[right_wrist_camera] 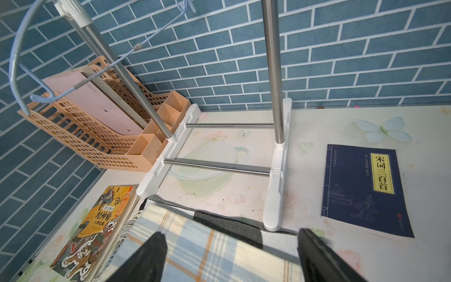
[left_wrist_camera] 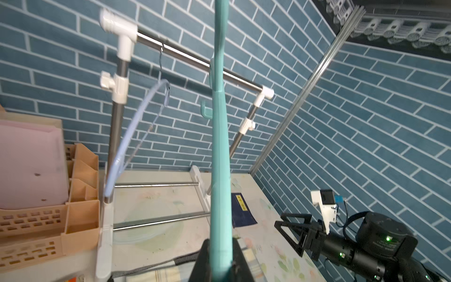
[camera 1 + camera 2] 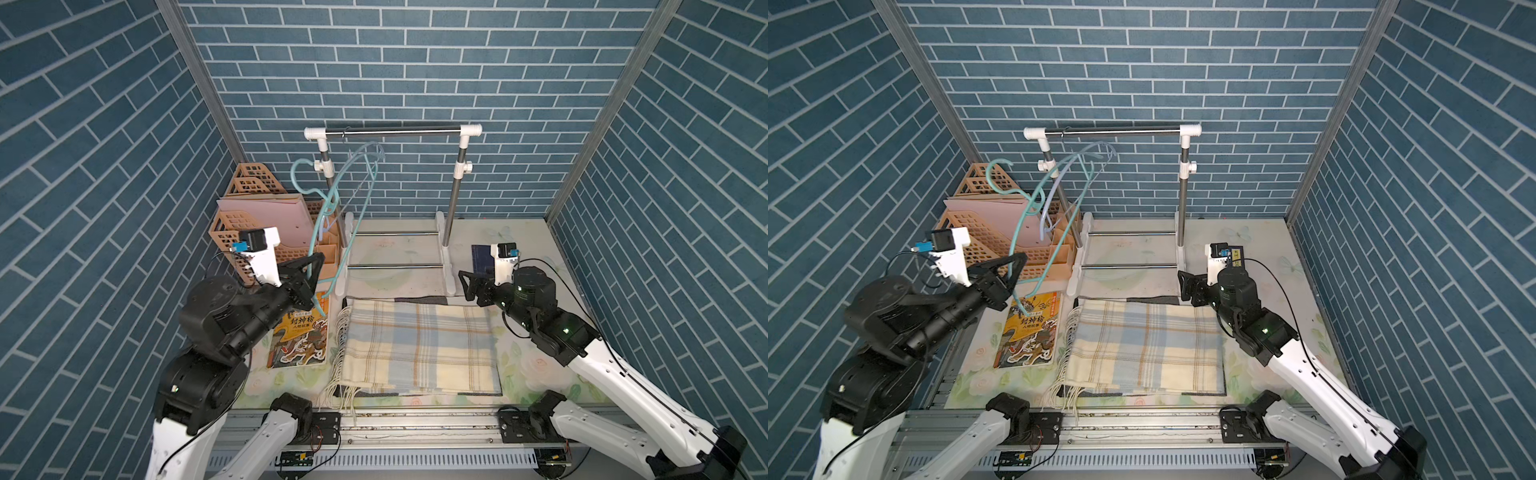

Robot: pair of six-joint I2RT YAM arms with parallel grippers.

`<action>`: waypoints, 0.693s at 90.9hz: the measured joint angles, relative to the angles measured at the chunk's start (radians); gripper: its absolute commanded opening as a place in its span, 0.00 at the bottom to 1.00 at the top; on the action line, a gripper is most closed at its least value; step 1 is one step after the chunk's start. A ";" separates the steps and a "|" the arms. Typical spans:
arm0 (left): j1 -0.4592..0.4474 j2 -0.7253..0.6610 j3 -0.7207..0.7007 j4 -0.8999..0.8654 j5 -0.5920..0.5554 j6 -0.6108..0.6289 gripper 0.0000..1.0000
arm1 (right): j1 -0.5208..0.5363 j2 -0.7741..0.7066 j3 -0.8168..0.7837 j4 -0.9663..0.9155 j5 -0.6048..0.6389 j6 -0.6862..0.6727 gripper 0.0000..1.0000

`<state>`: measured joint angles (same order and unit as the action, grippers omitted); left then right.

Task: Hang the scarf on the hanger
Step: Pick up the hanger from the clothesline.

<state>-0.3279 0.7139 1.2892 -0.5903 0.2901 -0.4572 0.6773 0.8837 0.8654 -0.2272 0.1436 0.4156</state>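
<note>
The left hand (image 3: pixel 305 271) is clenched on the teal hanger (image 2: pixel 220 151), lifted at the left side near the rack (image 3: pixel 395 131). The plaid scarf (image 3: pixel 419 345) lies folded flat on the table (image 3: pixel 532 365), in the near middle. The right hand (image 3: pixel 465 286) is released, over the scarf's far right corner.

This is a robot lab cell dressed up as a corner of a home. Three walls (image 3: pixel 395 62) carry printed blue-brick paper and are joined by bare aluminium posts (image 3: pixel 205 83). The tabletop (image 3: pixel 515 374) wears a flowered cover and holds household props: a small clothes rack (image 3: pixel 392 131), a peach desk organiser (image 3: pixel 222 232), a picture storybook (image 3: pixel 301 336), a dark blue book (image 1: pixel 366 188) and a folded plaid scarf (image 3: pixel 419 345). Along the front edge runs an aluminium rail (image 3: pixel 415 422) with a slotted cable duct (image 3: pixel 415 459), exposed circuit boards (image 3: pixel 296 459) and the bases of two robot arms (image 3: pixel 216 316).
</note>
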 measured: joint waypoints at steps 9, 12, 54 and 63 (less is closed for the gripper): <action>-0.001 -0.006 -0.114 0.068 0.057 -0.033 0.00 | 0.000 -0.051 -0.003 -0.026 0.014 0.008 0.88; -0.004 -0.008 -0.152 0.092 0.067 -0.044 0.00 | 0.000 -0.065 -0.003 -0.035 0.020 0.009 0.88; -0.691 0.146 -0.536 0.467 -0.440 -0.093 0.00 | 0.000 -0.175 -0.173 -0.098 0.072 0.161 0.87; -0.838 0.240 -0.635 0.578 -0.612 -0.112 0.00 | 0.000 -0.198 -0.208 -0.095 0.070 0.218 0.87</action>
<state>-1.1656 0.9535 0.6544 -0.0128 -0.3214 -0.5694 0.6773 0.6857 0.6571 -0.3222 0.2134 0.6338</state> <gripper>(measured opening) 0.146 0.869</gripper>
